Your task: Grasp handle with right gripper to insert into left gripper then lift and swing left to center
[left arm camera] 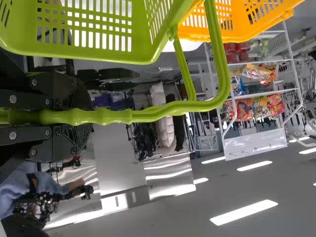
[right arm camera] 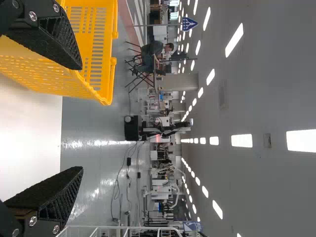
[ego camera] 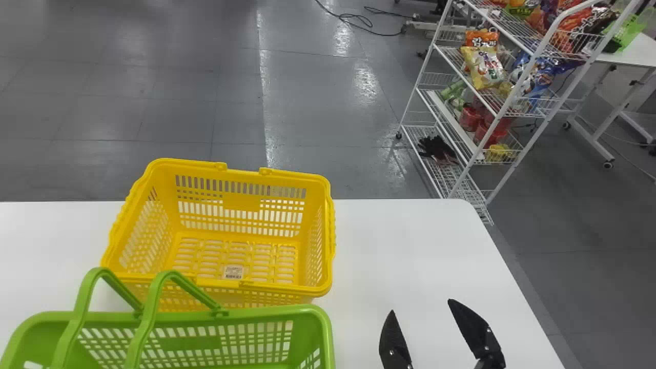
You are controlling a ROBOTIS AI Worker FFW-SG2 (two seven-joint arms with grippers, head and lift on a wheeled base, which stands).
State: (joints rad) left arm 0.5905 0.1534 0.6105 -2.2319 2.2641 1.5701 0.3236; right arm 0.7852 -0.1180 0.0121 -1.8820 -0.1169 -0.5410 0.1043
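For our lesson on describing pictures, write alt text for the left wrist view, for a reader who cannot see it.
The left gripper is closed on the handle of a green basket, with part of a yellow basket beyond it and a white rack of snack bags farther off.

It looked like a big robotics lab or workshop hall with a bit of shop dressing. Strip lights [right arm camera: 242, 140] ran in rows overhead, cables [ego camera: 379, 34] trailed across the far grey floor [ego camera: 179, 102], and a wheeled machine [right arm camera: 132, 129] stood out there. Far right, a white wire rack [ego camera: 511, 95] held bagged snacks [ego camera: 483, 66].
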